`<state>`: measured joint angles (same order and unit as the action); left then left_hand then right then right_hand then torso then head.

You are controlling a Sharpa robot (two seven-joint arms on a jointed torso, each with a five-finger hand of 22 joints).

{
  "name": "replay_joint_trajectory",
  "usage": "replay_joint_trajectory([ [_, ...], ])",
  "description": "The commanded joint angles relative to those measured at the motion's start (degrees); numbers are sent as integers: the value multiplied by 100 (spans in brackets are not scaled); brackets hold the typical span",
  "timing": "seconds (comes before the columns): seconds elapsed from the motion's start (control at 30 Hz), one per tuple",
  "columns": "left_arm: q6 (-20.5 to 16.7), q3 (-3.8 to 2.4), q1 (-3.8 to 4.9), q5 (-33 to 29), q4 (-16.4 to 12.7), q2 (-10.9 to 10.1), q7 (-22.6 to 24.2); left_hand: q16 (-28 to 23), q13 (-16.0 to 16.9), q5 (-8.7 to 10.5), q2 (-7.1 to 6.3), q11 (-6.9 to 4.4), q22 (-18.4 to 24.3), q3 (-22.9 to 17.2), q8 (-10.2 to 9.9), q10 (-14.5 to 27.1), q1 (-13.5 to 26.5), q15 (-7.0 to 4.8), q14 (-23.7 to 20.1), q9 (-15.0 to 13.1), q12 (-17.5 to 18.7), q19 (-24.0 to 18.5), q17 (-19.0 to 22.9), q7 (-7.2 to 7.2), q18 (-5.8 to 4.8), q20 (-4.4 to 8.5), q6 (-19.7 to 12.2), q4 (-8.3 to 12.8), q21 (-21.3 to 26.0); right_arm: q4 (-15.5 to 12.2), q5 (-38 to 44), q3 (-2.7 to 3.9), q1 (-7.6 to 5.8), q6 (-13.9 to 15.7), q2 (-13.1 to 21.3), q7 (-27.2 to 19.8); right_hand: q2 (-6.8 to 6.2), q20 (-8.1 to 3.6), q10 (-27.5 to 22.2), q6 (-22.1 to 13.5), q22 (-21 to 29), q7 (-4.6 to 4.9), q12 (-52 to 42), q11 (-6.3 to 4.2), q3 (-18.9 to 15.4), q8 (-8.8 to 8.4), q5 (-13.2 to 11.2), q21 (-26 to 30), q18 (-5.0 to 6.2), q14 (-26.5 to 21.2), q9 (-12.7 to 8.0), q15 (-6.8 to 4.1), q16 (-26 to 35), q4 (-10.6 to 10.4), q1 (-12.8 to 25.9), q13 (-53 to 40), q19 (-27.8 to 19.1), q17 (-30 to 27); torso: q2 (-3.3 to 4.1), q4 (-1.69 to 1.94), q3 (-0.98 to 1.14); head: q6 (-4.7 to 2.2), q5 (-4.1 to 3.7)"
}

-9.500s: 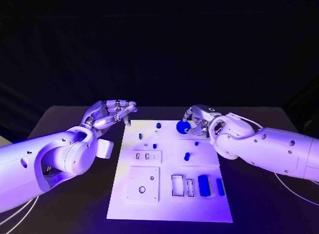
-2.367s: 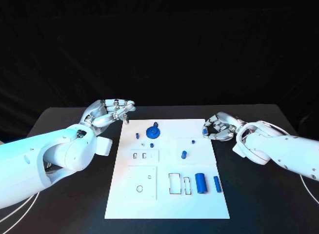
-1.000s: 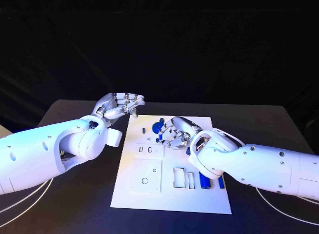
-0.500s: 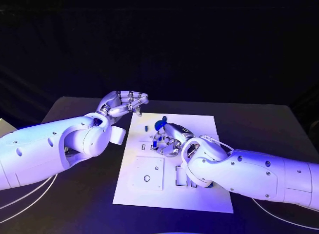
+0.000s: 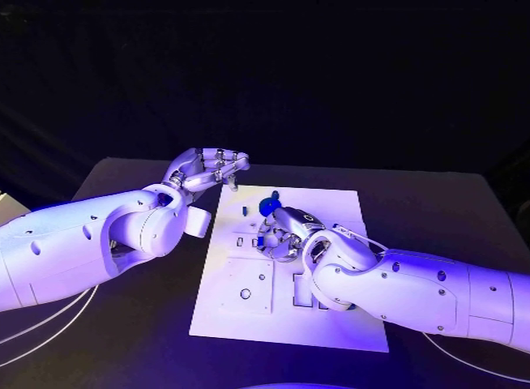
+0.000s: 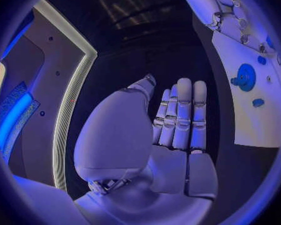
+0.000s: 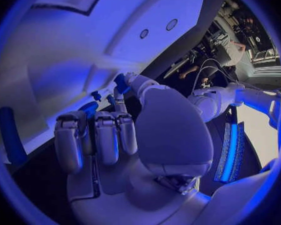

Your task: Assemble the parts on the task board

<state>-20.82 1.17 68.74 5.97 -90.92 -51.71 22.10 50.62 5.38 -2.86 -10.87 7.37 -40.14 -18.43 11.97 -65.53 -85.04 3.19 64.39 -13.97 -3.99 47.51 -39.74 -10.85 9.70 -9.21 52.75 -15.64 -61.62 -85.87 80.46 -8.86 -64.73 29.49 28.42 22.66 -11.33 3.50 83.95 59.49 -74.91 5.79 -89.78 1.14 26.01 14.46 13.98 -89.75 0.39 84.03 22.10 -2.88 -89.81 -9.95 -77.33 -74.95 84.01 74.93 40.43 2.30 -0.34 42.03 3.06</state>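
The white task board (image 5: 248,312) lies in the middle of the table. A blue disc (image 5: 269,207) stands on its far part, and it shows again as the blue disc (image 6: 245,76) in the left wrist view. My right hand (image 5: 286,233) is low over the board's middle, with thumb and a finger pinching a small blue peg (image 7: 120,82). Whether the peg stands in a hole is hidden by the fingers. My left hand (image 5: 212,170) hovers over the board's far left corner, fingers curled in on nothing.
A long blue part (image 7: 12,135) lies on the board (image 7: 84,35) near my right hand's side. Another small blue part (image 6: 258,103) sits close to the disc. Black table surrounds the board, and my right forearm (image 5: 429,288) covers its right half.
My right hand has crossed from the board's right edge to its middle and risen a little, pinching a small peg. The blue disc it carried earlier stands on the board. My left hand stays put.
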Motion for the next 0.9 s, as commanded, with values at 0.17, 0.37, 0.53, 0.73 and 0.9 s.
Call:
replay_joint_trajectory([
  [0.17,76,-4,4,23,-15,-5,31,36,5,-4,-19,-15,-5,-2,-16,-26,10,4,-25,-9,-34,-23,8,-2,78,-11,-8,-44,-31,11,246,-5,9,-163,7,47,-15,-13,605,30,-1509,-57,-22,-26,-13,268,23,-25,-39,597,361,8,-19,-30,69,-1505,599,1507,-1,0,-1,8,10],
  [0.37,84,-4,4,23,-17,-5,29,36,5,-4,-19,-15,-5,-2,-16,-26,10,4,-25,-9,-34,-23,8,-2,78,-11,-8,-44,-31,42,271,-10,12,-185,-3,64,-60,-12,605,13,-1509,-50,-22,-20,-32,270,7,-25,-39,597,357,11,-19,-44,120,-1505,599,1507,0,0,3,9,30],
  [0.53,89,-4,4,23,-17,-7,25,36,5,-4,-19,-15,-5,-2,-16,-26,10,4,-25,-9,-34,-23,8,-2,78,-11,-8,-44,-31,69,279,-15,18,-178,-21,67,-136,-7,605,-14,-1509,-37,-22,-9,-82,271,19,-25,-39,597,349,20,-19,-70,201,-1505,599,1507,1,-2,3,14,31],
  [0.73,103,-4,4,23,-17,-14,14,49,8,-4,-19,-18,-12,-2,-16,-28,16,2,-22,-12,-35,-26,12,1,78,-10,-7,-47,-43,84,294,-18,20,-175,-31,65,-214,7,605,-87,-1509,-6,-22,16,-170,249,20,-25,-39,597,328,39,-19,-109,287,-1505,599,1507,-1,-3,0,6,38],
  [0.9,113,-4,4,23,-16,-15,6,49,8,-4,-19,-18,-12,-2,-16,-28,16,2,-22,-12,-35,-26,12,1,78,-10,-7,-47,-43,99,299,-18,20,-157,-37,48,-253,23,605,-156,-1509,24,-22,43,-241,222,0,-25,-39,597,306,60,-19,-135,328,-1505,599,1507,-6,-4,-4,5,43],
])
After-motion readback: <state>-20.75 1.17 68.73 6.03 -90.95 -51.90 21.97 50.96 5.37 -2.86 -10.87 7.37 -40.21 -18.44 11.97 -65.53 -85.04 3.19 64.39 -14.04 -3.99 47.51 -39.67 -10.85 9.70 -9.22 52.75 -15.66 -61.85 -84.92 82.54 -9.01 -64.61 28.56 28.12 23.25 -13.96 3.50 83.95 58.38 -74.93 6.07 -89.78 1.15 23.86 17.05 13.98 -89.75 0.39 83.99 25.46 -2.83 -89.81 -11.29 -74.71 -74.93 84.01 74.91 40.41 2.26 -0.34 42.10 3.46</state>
